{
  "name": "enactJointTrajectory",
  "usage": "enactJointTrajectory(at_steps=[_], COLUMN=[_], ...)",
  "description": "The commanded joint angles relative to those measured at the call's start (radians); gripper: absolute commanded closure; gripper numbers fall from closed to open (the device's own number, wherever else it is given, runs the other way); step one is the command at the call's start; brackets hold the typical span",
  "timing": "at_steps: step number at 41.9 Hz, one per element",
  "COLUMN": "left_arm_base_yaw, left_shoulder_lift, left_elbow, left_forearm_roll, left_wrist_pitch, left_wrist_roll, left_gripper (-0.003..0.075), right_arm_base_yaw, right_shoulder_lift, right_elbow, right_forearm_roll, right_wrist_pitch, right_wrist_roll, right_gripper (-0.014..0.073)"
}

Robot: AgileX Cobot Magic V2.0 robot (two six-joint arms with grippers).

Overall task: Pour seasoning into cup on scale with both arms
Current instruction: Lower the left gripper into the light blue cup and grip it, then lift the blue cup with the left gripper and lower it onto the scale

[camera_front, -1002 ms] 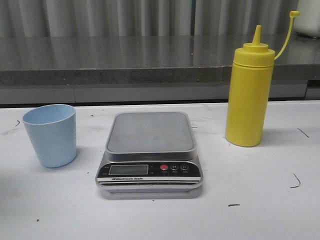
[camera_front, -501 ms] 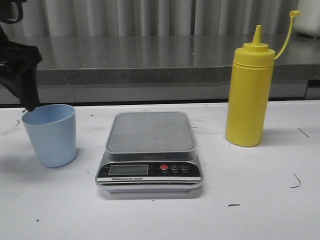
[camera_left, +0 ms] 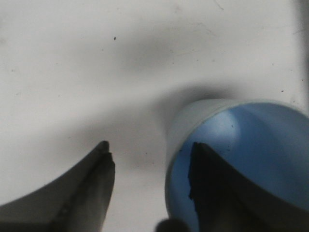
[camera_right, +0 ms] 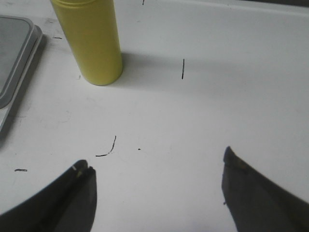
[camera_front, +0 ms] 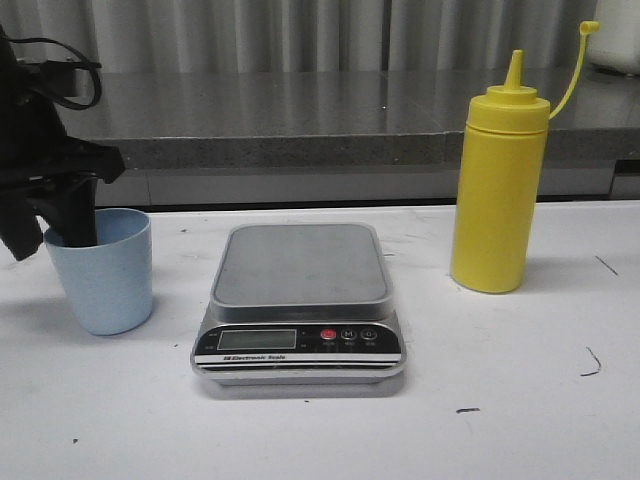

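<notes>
The seasoning (camera_front: 499,190) was what we noted first: a tall yellow squeeze bottle with a pointed nozzle and a thin cap strap arching off to one side, standing upright on the white table (camera_front: 520,400) to the right of the scale (camera_front: 300,300) and well apart from it. In the right wrist view we saw the bottle's lower body (camera_right: 90,41) resting on the table beside the scale's metal edge (camera_right: 14,58). The cup (camera_front: 101,270), a small light blue tumbler tapering toward its base, stood upright on the table to the left of the scale, not on the grey platform, which was bare. The scale's front panel showed an LCD display, one red button and two dark ones. We saw the left gripper (camera_front: 48,215) reaching down from the upper left of the front view, cables looping above it, with one finger (camera_left: 212,188) dipped inside the cup (camera_left: 251,159) and the other finger (camera_left: 91,188) outside the wall, so its jaws straddled the rim with a gap between them, spread and not clamped. The right gripper (camera_right: 157,193) hung above the bare table near the bottle, its jaws spread wide and holding nothing.
</notes>
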Motion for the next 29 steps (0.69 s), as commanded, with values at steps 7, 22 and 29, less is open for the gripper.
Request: enactJointTrajectory(at_steps=[7, 22, 29], left_arm_base_yaw=[-0.005, -0.012, -0.066], left_shoulder_lift=[-0.039, -0.066, -0.108], left_elbow=[-0.03, -0.059, -0.169], left_forearm_roll=[-0.011, -0.013, -0.011], left_wrist_pitch=[-0.02, 0.053, 0.123], left_wrist_roll=[-0.004, -0.003, 0.016], left_gripper=[0.0607, 0.074, 0.074], right_arm_base_yaw=[0.001, 0.001, 0.001], right_shoulder_lift=[0.004, 0.004, 0.004], right_elbow=[-0.035, -0.035, -0.035], right_forearm_roll=[-0.007, -0.007, -0.007], right_wrist_pitch=[-0.064, -0.064, -0.064], right_wrist_roll=[-0.011, -0.011, -0.011], right_gripper=[0.0034, 0.0034, 0.0034])
